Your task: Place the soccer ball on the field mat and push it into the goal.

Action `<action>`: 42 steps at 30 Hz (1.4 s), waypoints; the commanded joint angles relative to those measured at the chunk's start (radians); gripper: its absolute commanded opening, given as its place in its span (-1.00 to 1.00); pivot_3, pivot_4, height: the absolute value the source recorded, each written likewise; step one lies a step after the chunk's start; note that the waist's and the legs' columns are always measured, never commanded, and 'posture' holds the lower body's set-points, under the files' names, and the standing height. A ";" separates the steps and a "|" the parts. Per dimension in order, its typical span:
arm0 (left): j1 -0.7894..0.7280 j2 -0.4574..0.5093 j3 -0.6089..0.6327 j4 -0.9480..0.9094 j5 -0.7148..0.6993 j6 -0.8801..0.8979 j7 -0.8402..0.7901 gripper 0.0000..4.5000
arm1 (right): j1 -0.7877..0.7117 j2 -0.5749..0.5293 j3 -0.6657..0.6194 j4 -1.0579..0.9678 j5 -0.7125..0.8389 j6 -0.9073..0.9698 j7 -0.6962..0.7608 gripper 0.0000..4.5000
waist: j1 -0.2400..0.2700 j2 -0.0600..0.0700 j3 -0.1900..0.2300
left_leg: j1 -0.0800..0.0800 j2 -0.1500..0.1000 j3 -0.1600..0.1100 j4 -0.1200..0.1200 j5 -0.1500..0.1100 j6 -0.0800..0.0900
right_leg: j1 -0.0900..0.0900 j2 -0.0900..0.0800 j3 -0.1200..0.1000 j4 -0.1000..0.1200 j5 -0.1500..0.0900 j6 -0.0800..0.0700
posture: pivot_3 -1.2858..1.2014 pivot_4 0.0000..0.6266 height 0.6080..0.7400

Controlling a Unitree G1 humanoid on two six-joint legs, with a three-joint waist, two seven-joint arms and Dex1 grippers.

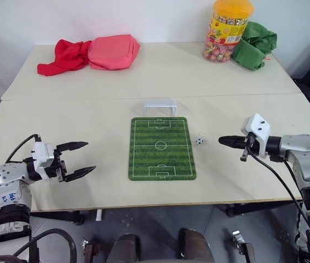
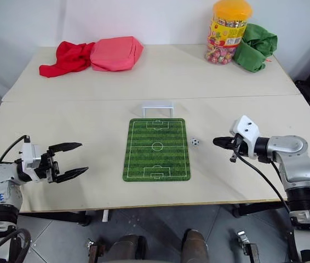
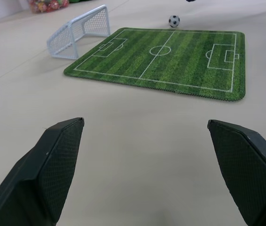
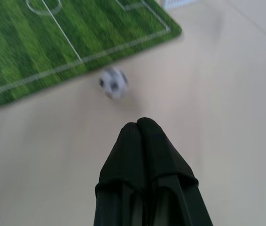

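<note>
The soccer ball [image 1: 199,141] lies on the bare table just right of the field mat [image 1: 161,147], a striped green rectangle with white pitch lines. At the mat's far end stands the white goal [image 1: 160,106]. My right gripper [image 1: 222,139] hovers a short way right of the ball, shut with nothing between its fingers; in the right wrist view its closed tips [image 4: 140,128] point at the ball [image 4: 113,83]. My left gripper [image 1: 86,158] stands open left of the mat, well away from it, with the mat [image 3: 166,59], goal [image 3: 78,30] and ball [image 3: 174,20] ahead of it.
The table [image 1: 62,120] carries a red cloth [image 1: 63,57] and a pink pouch [image 1: 114,51] at the back left, a candy jar [image 1: 227,30] and a green cloth [image 1: 255,44] at the back right. A seam runs across the table behind the goal.
</note>
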 commanded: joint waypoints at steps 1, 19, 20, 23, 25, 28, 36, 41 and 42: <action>-0.019 0.000 -0.001 0.017 0.002 -0.015 0.008 1.00 | -0.048 -0.001 -0.014 0.001 0.002 0.013 -0.014 -0.99 | -0.001 0.000 0.000 | 0.000 0.000 0.000 0.000 0.000 0.000 | 0.000 0.000 0.000 0.000 0.000 0.000 | 0.03 -0.52 1.00; 0.004 0.006 0.009 -0.011 -0.018 -0.015 0.029 1.00 | -0.283 0.139 0.062 0.573 -0.151 -0.247 -0.044 -0.15 | -0.004 0.000 0.000 | 0.000 0.000 0.000 0.000 0.000 0.000 | 0.000 0.000 0.000 0.000 0.000 0.000 | 0.03 -0.52 1.00; 0.009 0.007 0.010 -0.017 -0.020 -0.015 0.029 1.00 | -0.282 0.138 0.062 0.582 -0.151 -0.251 -0.036 -0.15 | -0.003 0.000 0.000 | 0.000 0.000 0.000 0.000 0.000 0.000 | 0.000 0.000 0.000 0.000 0.000 0.000 | 0.03 -0.52 1.00; 0.037 0.011 0.020 -0.046 -0.027 -0.007 0.048 1.00 | -0.248 0.128 0.056 0.594 -0.142 -0.245 -0.010 -0.15 | -0.003 0.000 0.000 | 0.000 0.000 0.000 0.001 0.000 0.000 | 0.000 0.000 0.000 0.000 0.000 0.000 | 0.03 -0.52 1.00; 0.050 0.011 0.023 -0.061 -0.029 -0.002 0.055 1.00 | -0.231 0.126 0.052 0.599 -0.140 -0.243 -0.007 -0.15 | -0.003 0.000 0.000 | 0.000 0.000 0.000 0.001 0.000 0.000 | 0.000 0.000 0.000 0.000 0.000 0.000 | 0.03 -0.52 1.00; 0.060 0.010 0.028 -0.077 -0.029 0.006 0.064 1.00 | -0.199 0.123 0.041 0.574 -0.132 -0.236 -0.004 -0.15 | 0.001 0.000 0.000 | 0.000 0.000 0.000 0.001 0.000 0.000 | 0.001 0.000 0.000 0.000 0.000 0.000 | 0.03 -0.52 1.00; 0.055 0.011 0.025 -0.084 -0.025 0.016 0.075 1.00 | -0.090 0.106 0.009 0.435 -0.103 -0.190 -0.004 -0.15 | 0.001 0.000 0.000 | 0.000 0.000 -0.001 0.001 -0.001 0.000 | 0.001 0.000 0.000 0.000 0.000 0.000 | 0.03 -0.52 1.00; 0.030 0.006 0.014 -0.070 -0.017 0.016 0.077 1.00 | -0.047 0.099 -0.008 0.355 -0.084 -0.156 -0.023 -0.15 | 0.002 0.000 0.000 | 0.000 0.000 -0.001 0.002 -0.001 0.000 | 0.001 0.000 0.000 0.000 0.000 0.000 | 0.03 -0.52 1.00; 0.026 0.005 0.013 -0.067 -0.016 0.015 0.077 1.00 | -0.040 0.099 -0.011 0.347 -0.082 -0.153 -0.027 -0.15 | 0.001 0.000 0.000 | 0.000 0.000 -0.001 0.002 -0.001 0.000 | 0.001 0.000 0.000 0.000 0.000 0.000 | 0.03 -0.52 1.00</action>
